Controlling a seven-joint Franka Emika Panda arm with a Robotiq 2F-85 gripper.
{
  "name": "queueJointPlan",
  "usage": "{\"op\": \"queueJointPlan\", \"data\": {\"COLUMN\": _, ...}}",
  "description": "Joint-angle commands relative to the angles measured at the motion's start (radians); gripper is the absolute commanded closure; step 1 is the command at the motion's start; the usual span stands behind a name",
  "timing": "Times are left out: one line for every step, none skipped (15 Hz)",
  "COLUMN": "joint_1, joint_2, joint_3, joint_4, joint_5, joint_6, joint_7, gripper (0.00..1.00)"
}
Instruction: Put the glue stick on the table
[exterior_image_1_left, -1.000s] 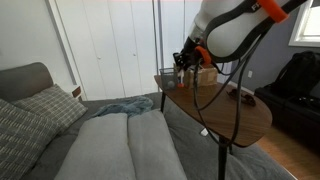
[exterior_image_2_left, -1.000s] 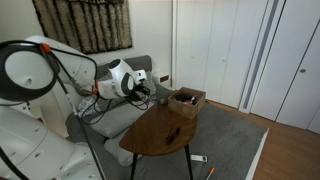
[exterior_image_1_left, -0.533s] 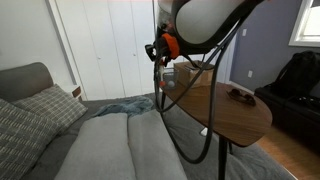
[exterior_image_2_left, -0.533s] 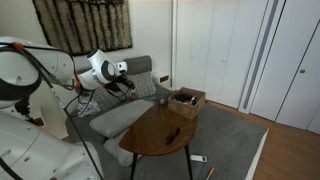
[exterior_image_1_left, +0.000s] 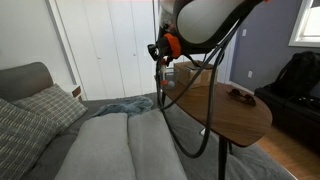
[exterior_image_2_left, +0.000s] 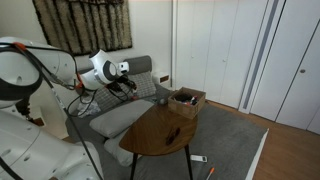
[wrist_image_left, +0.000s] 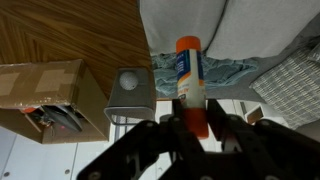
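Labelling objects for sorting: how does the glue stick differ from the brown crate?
The glue stick is a slim white cylinder with an orange cap; the crate is a wide brown box. The glue stick is clamped in the gripper; the crate sits on the table.

glue stick (wrist_image_left: 189, 80), look: small cylinder with an orange cap, a white-and-blue label and a red lower end.
glue stick, pose: lengthwise up the wrist view, cap pointing away from me.
glue stick, state: lower end pinched in my gripper (wrist_image_left: 196, 122), in the air.
glue stick, place: just past the table's edge.
table (wrist_image_left: 60, 30): rounded dark-brown wooden top.
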Motion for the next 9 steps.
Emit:
{"op": "queueJointPlan", "data": {"joint_1": 0.037, "joint_2": 0.02, "joint_3": -0.035, "joint_4": -0.001, "joint_5": -0.05, "joint_6": -0.003, "joint_7": 0.034, "gripper": 0.7}}
{"op": "queueJointPlan", "data": {"joint_1": 0.037, "joint_2": 0.02, "joint_3": -0.035, "joint_4": -0.001, "joint_5": -0.05, "joint_6": -0.003, "joint_7": 0.034, "gripper": 0.7}}
{"op": "queueJointPlan", "data": {"joint_1": 0.032, "joint_2": 0.022, "joint_3": -0.034, "joint_4": 0.002, "joint_5": -0.052, "joint_6": -0.005, "joint_7": 0.036, "gripper": 0.93}}
{"op": "queueJointPlan", "data": {"joint_1": 0.027, "joint_2": 0.026, "joint_3": -0.041, "joint_4": 0.003, "joint_5": -0.054, "joint_6": -0.007, "joint_7": 0.041, "gripper": 0.93}}
{"op": "queueJointPlan", "data": {"joint_1": 0.025, "joint_2": 0.032, "joint_3": -0.054, "joint_4": 0.001, "joint_5": -0.058, "joint_6": -0.004, "joint_7": 0.046, "gripper": 0.93}}
{"op": "queueJointPlan", "data": {"joint_1": 0.02, "joint_2": 0.043, "joint_3": -0.077, "joint_4": -0.003, "joint_5": -0.057, "joint_6": 0.002, "joint_7": 0.046, "gripper": 0.93}}
{"op": "queueJointPlan", "data": {"joint_1": 0.018, "joint_2": 0.049, "joint_3": -0.096, "joint_4": -0.009, "joint_5": -0.06, "joint_6": 0.006, "joint_7": 0.049, "gripper": 0.93}}
{"op": "queueJointPlan", "data": {"joint_1": 0.011, "joint_2": 0.059, "joint_3": -0.116, "joint_4": -0.017, "joint_5": -0.067, "joint_6": 0.013, "joint_7": 0.052, "gripper": 0.93}}
{"op": "queueJointPlan", "data": {"joint_1": 0.014, "joint_2": 0.066, "joint_3": -0.144, "joint_4": -0.022, "joint_5": -0.073, "joint_6": 0.011, "joint_7": 0.052, "gripper": 0.93}}
